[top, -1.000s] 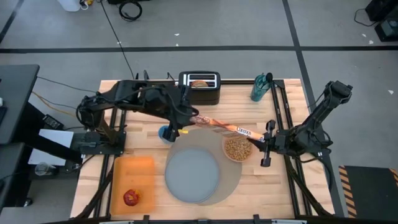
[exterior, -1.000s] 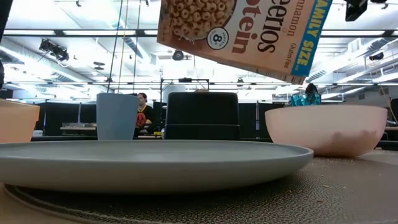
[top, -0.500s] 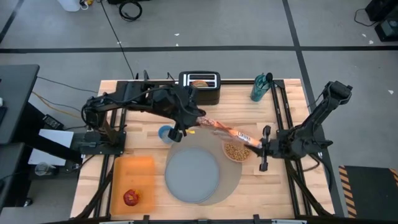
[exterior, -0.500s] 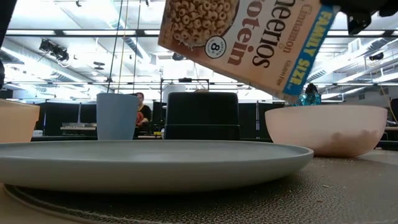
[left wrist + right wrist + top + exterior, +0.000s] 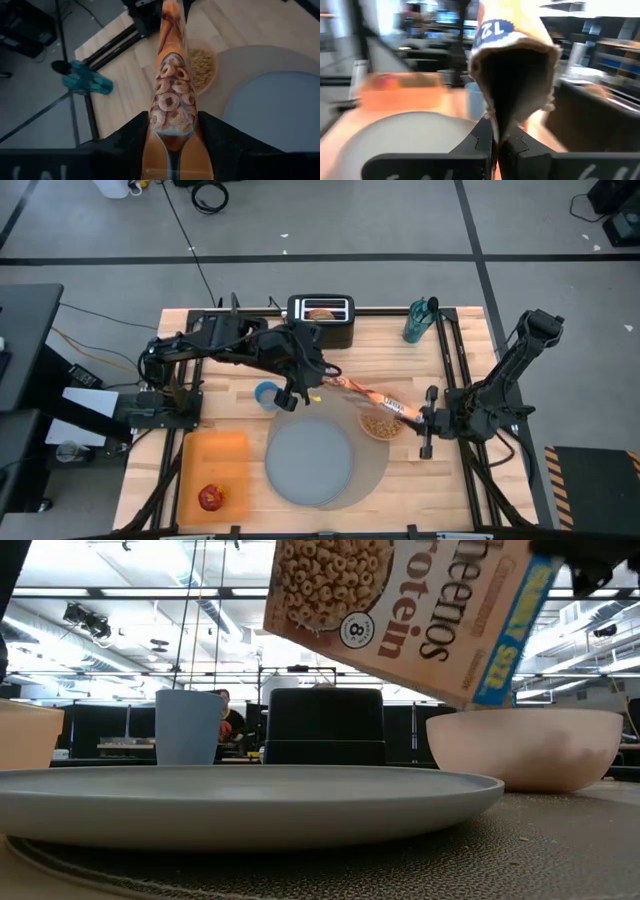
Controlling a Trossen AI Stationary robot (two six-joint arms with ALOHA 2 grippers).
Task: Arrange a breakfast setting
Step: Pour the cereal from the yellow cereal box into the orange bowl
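A Cheerios cereal box slants above the translucent pink bowl, which holds cereal and stands on the round grey mat. My left gripper is shut on the box's high end. My right gripper is shut on its low, open end. The blue-grey plate lies on the mat. The small blue cup stands beside the mat's far left. The bagel sits in the toaster. The red apple lies on the orange board. The spoon is in the teal container. My left gripper pinches the box's closed end by its two broad faces between the two fingers, coming from the table's left. The box is clear of the table and slants down toward the bowl. My right gripper pinches a flap at the box's open mouth between its fingertips, coming level from the table's right. This end hangs low, just above the bowl's rim.
The black toaster stands at the far edge, a teal container at the far right. The orange board lies at the near left. In the low view, the cup and toaster stand behind the plate.
Both grippers have shifted a little toward the table's near edge with the box. The box has tipped steeper: its open end has dropped toward the bowl while the closed end stays high.
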